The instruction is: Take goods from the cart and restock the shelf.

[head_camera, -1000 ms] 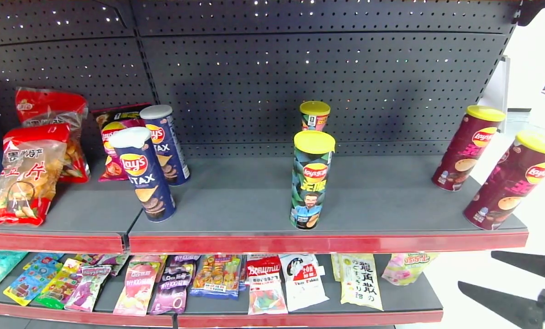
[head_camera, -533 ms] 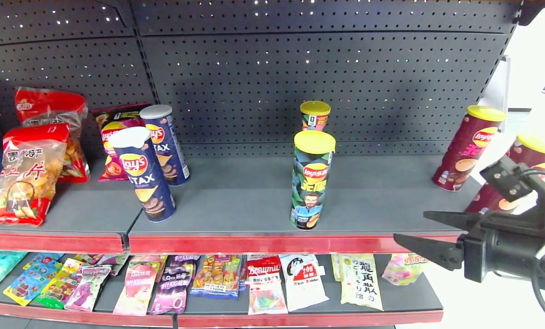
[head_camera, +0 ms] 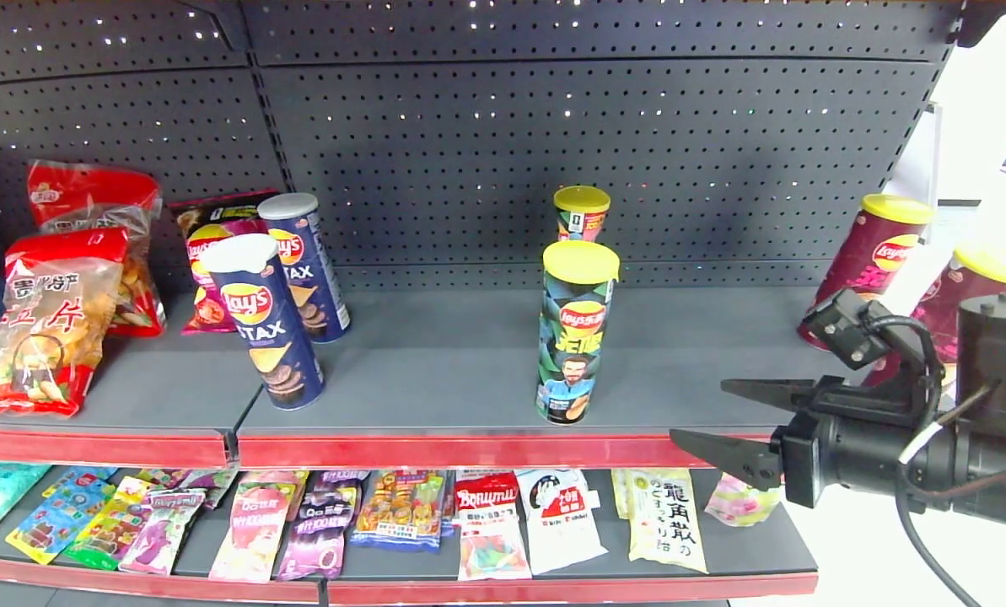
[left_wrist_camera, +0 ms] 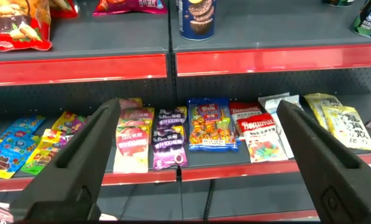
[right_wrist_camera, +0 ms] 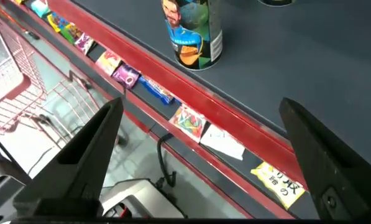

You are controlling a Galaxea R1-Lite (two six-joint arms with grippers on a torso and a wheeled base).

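Note:
The upper grey shelf point(head_camera: 469, 362) carries two blue chip cans point(head_camera: 262, 320), two green yellow-lidded cans point(head_camera: 577, 333) and two maroon cans point(head_camera: 869, 270). My right gripper point(head_camera: 701, 413) hangs open and empty in front of the shelf's right end, level with the red shelf lip. My arm partly covers the nearer maroon can point(head_camera: 975, 295). In the right wrist view the right gripper point(right_wrist_camera: 204, 155) frames the front green can point(right_wrist_camera: 194, 31), with the pink wire cart point(right_wrist_camera: 23, 81) off to the side. My left gripper point(left_wrist_camera: 197, 155) is open and empty, facing the lower shelf's snack packets point(left_wrist_camera: 213, 124).
Red snack bags point(head_camera: 47, 320) stand at the upper shelf's left end. The lower shelf point(head_camera: 553, 582) holds a row of flat packets. Bare shelf lies between the blue cans and the green ones, and between the green and maroon cans.
My right arm has moved left from the lower right corner, now crossing in front of the nearer maroon can. Its fingers stay open. The goods on the shelf have not moved.

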